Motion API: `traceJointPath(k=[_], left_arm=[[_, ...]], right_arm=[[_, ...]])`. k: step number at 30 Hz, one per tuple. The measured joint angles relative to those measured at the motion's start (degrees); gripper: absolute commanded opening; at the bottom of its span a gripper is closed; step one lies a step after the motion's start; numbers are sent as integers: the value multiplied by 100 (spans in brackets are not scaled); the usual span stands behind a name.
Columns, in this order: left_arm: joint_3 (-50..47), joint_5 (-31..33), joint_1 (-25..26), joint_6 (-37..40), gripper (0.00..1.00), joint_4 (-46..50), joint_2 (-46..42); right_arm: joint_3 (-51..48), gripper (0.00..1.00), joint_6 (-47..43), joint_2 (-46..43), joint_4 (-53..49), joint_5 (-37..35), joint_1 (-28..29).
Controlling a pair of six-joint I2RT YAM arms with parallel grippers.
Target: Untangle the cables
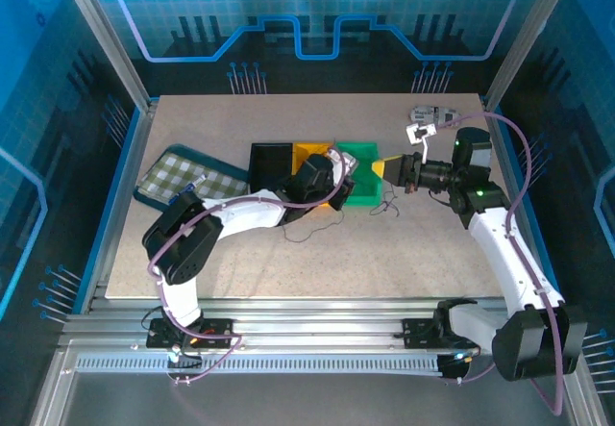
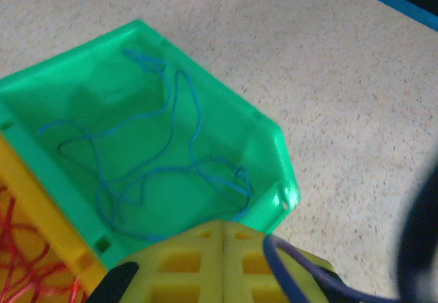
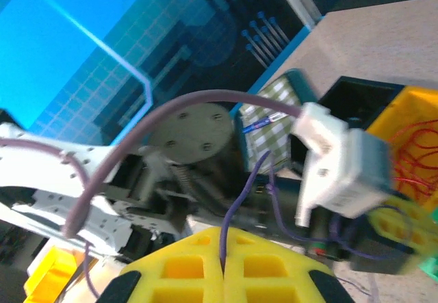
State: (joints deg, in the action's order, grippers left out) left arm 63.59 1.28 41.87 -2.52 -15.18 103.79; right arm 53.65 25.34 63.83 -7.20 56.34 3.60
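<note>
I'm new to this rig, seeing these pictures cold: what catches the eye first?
Mid-table, the green bin holds a loose blue cable, and the yellow bin beside it holds a red cable. Just right of them, the right end effector is shut on a thin dark cable.

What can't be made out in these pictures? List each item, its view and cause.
- Red wire: left wrist view, cut off at the corner.
- Yellow tray: top view, mostly hidden by the left arm.
- Dark wire: top view, too thin to trace.
</note>
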Motion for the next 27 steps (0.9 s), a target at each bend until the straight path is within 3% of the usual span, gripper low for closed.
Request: traceJointPath(k=[11,17,27], left_arm=[[-2120,813,-1134,-1725,0,789,-2308],[-2494,1228,-1283,-2350,0,1327,-2695],[-2275,2518,-1283,-3499,0,2404,-2885]], right_arm=[[-385,0,-48,-380,-686,-3423,-382],[-446,0,61,-286,-632,-3773,-310],[1421,1,-232,627,-511,-4048,1808]])
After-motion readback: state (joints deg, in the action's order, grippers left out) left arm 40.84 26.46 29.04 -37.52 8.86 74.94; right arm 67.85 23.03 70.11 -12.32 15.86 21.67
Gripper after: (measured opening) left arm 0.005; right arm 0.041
